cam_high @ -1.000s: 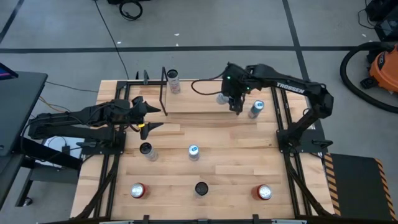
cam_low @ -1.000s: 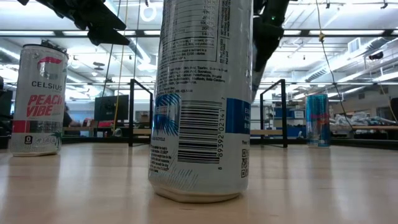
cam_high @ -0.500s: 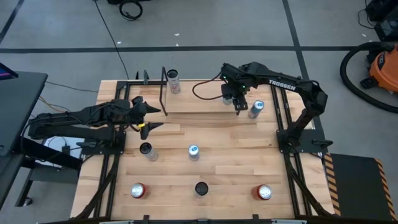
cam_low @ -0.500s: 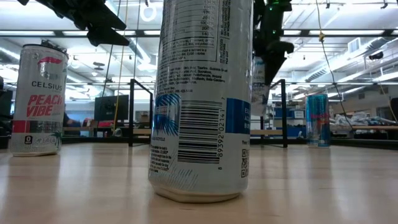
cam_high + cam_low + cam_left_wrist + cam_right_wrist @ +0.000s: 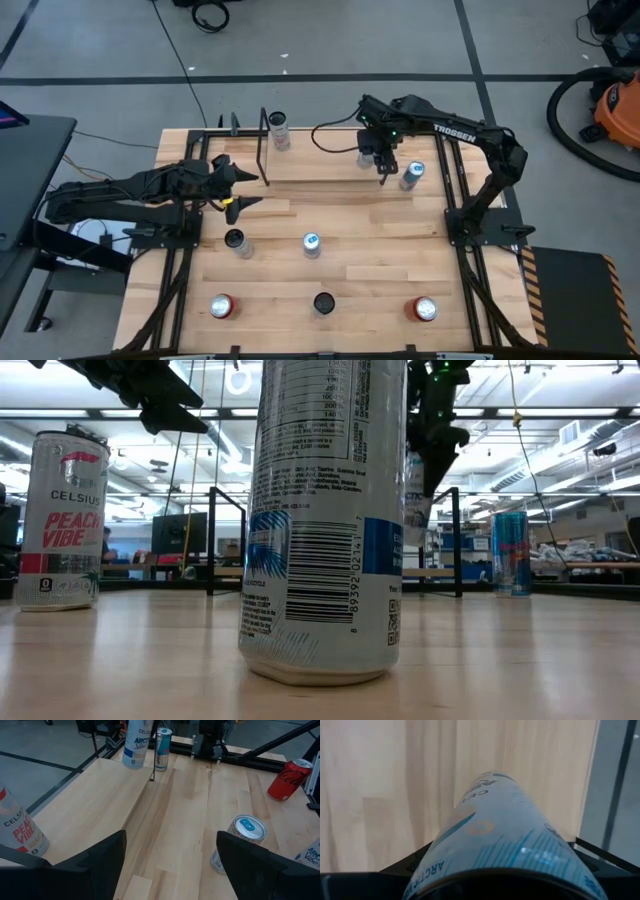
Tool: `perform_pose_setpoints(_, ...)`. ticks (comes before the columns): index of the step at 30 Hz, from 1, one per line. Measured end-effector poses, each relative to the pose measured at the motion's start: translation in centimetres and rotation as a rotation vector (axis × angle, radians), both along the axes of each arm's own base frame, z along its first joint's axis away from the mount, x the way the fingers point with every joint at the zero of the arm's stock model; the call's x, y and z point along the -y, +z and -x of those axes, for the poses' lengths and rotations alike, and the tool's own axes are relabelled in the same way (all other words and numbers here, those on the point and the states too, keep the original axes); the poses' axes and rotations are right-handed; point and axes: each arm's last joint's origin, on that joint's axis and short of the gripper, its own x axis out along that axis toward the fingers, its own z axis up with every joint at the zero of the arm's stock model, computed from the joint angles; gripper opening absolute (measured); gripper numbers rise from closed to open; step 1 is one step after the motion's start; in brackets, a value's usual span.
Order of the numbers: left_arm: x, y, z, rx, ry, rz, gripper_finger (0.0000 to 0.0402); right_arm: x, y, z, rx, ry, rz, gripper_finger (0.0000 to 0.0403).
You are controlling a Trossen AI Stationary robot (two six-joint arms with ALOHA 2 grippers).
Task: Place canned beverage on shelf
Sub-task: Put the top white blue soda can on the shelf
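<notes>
Right gripper (image 5: 381, 163) is clamped around a white-and-blue Celsius can (image 5: 505, 840), holding it above the right part of the shelf (image 5: 320, 165); in the right wrist view the can fills the space between the fingers, pale shelf board behind it. In the low view the held can (image 5: 417, 495) hangs clear of the board, not touching it. In the left wrist view the same can (image 5: 136, 742) floats over the far end of the board.

Shelf sits at 12 o'clock on the table (image 5: 370, 250), light wood board with black posts. One can already stands on it, the Peach Vibe can (image 5: 279, 131), at the board's 9 o'clock end, well apart from the held can. A blue-top can (image 5: 411, 176) stands just off the shelf's 3 o'clock end, near the right gripper.

Left gripper (image 5: 232, 186) hovers at 9 o'clock of the table, fingers spread, gripping nothing.

Rest of the table: dark-top can (image 5: 236, 241) and blue-top can (image 5: 311, 244) mid-table, red can (image 5: 221, 306) at 7 o'clock, dark can (image 5: 324, 303) at 6 o'clock, red can (image 5: 424, 310) at 5 o'clock. All upright.
</notes>
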Motion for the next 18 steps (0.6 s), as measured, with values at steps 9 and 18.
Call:
perform_pose_setpoints(9,0.0,0.0,0.0,-0.001,0.000,0.000,0.0311,0.0,-0.2,-0.2,0.016,-0.034,-0.045,0.0270)
perform_pose_setpoints(18,0.0,-0.1,0.0,-0.013,0.000,0.002,0.0311,0.6,-1.7,-0.9,-0.043,-0.044,-0.042,0.0273)
